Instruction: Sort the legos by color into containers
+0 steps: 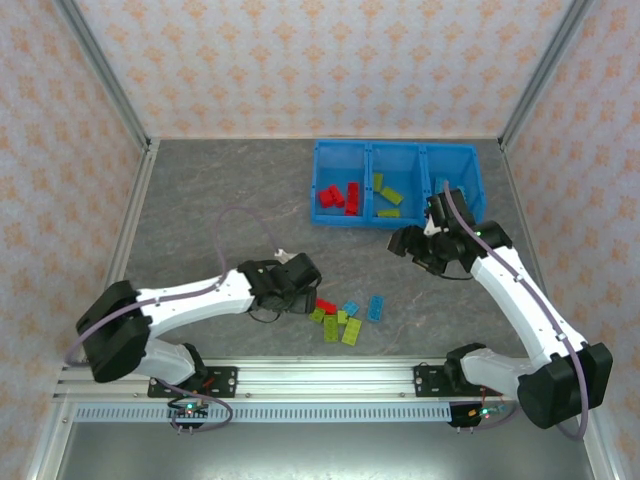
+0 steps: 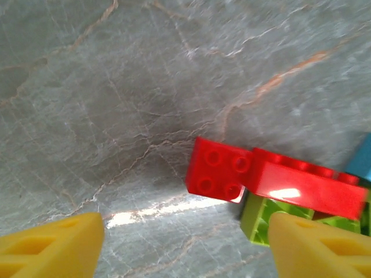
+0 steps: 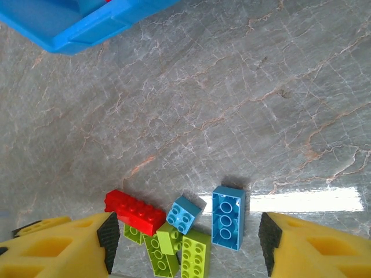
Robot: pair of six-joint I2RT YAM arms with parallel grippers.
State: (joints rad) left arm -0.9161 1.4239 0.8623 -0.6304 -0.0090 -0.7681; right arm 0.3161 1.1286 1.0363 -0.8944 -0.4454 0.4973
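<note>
Both tools spread, loose legos low on the table

The left tool (image 2: 185, 246) is spread and empty, with a red brick (image 2: 219, 171) at its 3 o'clock. The right tool (image 3: 186, 242) is spread too (nothing between its fingers). The loose legos (image 1: 345, 315) lie on the table (image 1: 200, 200) at 6 o'clock from the containers (image 1: 340, 145), which hold red and green ones.

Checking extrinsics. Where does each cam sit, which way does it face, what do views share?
Top external: fixed above and behind the arms, looking down at table, blue bins, brick pile; left arm and right arm show.
Left wrist: on the left arm, low over the table, facing the pile's red bricks; left pincer fingertips at bottom corners.
Right wrist: on the right arm, higher, looking down at the pile, blue bins top left; right pincer fingertips at bottom.
Shared: brick pile in all three.
</note>
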